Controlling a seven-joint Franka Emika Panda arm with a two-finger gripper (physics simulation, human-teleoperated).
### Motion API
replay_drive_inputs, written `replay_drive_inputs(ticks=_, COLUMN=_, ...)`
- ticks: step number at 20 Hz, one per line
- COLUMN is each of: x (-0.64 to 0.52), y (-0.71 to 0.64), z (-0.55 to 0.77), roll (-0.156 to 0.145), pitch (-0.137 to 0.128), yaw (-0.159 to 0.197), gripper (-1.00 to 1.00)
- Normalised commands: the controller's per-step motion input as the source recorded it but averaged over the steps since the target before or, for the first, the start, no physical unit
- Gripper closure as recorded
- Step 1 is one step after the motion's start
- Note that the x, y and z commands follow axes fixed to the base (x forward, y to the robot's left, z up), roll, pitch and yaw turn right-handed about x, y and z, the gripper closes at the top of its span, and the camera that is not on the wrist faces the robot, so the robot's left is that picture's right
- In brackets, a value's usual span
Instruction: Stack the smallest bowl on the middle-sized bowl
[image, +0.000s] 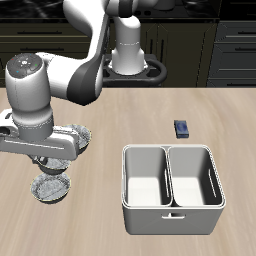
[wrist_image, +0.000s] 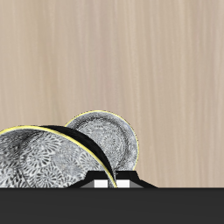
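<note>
I can read no words, labels, brand names, numbers or signs anywhere in either view. The patterned bowls (wrist_image: 61, 162) below my gripper carry only a decorative floral texture, not lettering. The small dark object (image: 182, 127) on the table (image: 140, 105) is too small to show any print, and the grey two-part bin (image: 171, 188) is plain.

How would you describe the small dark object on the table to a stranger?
Find the pale two-compartment bin on the table. Behind it, farther from the front edge, lies a small dark block. It alone is dark and boxy; the bowls are silvery and round.
</note>
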Motion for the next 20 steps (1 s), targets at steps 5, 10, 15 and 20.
replay_drive_inputs(ticks=5, x=0.01, y=-0.1, z=-0.33, roll=-0.031, pitch=0.022, yaw=-0.013, gripper=1.0)
replay_drive_inputs(ticks=10, x=0.0, y=-0.03, z=-0.39, roll=-0.011, pitch=0.039, yaw=0.004, gripper=1.0)
replay_drive_inputs(ticks=15, x=0.0, y=-0.05, z=-0.28, roll=-0.014, pitch=0.028, yaw=0.004, gripper=1.0)
replay_drive_inputs(ticks=20, x=0.0, y=-0.08, z=-0.32, roll=-0.028, pitch=0.044, yaw=-0.003, gripper=1.0)
